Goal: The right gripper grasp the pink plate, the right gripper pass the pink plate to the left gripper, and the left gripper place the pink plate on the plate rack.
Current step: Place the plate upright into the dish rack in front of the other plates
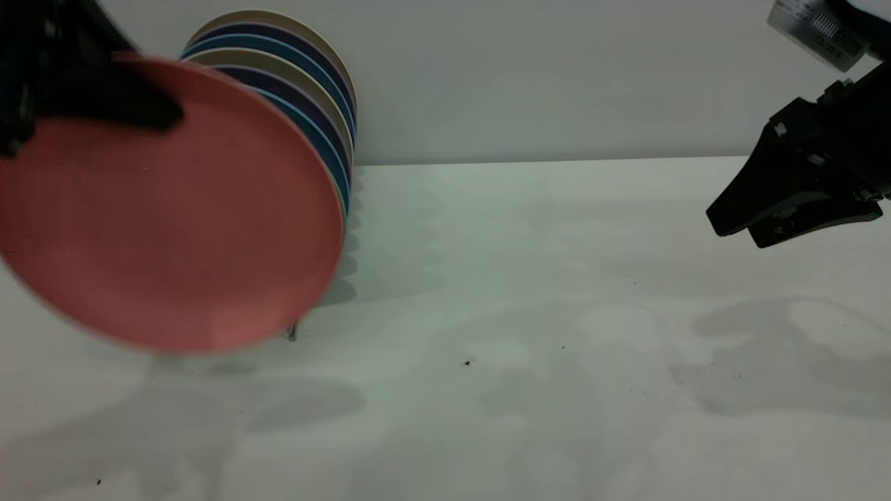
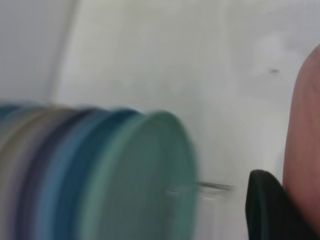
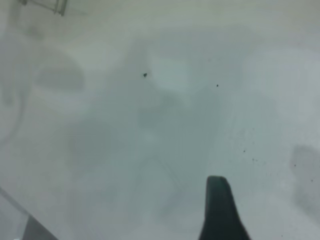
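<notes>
The pink plate (image 1: 167,216), one of its kind, hung tilted above the white table (image 1: 529,362) at the near end of the plate rack (image 1: 293,331), clenched at its upper edge by the left gripper (image 1: 118,104). Behind it, roughly seven plates (image 1: 306,97) in teal, blue, purple and beige stood upright in a row. The right gripper (image 1: 734,233) hovered well apart at the table's right, jaws mostly open and empty. A plain pale wall (image 1: 543,69) closed the scene.
</notes>
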### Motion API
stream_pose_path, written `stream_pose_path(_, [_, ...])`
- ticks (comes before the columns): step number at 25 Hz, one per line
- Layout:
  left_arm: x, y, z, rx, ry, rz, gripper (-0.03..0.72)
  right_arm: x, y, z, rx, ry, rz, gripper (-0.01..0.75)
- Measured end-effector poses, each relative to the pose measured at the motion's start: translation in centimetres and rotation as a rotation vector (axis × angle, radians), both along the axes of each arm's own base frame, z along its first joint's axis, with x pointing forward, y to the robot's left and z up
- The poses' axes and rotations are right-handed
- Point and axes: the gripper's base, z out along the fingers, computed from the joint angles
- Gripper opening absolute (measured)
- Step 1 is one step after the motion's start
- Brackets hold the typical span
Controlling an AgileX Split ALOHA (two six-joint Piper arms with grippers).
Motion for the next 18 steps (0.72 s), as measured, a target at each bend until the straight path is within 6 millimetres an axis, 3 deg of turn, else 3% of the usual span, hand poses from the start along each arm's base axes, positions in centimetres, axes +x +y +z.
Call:
stream_pose_path(8, [2.0,0.6,3.0,0.097,-0.168,0.01,0.104,-0.2,0.1,0.1,0.015,0.017,0.018,0.512])
stream_pose_path(18, [3.0,1.5,2.3,0.241,-0.217,0.013,0.104,-0.2,0.2,0.1,0.017,0.018,0.019,0.512])
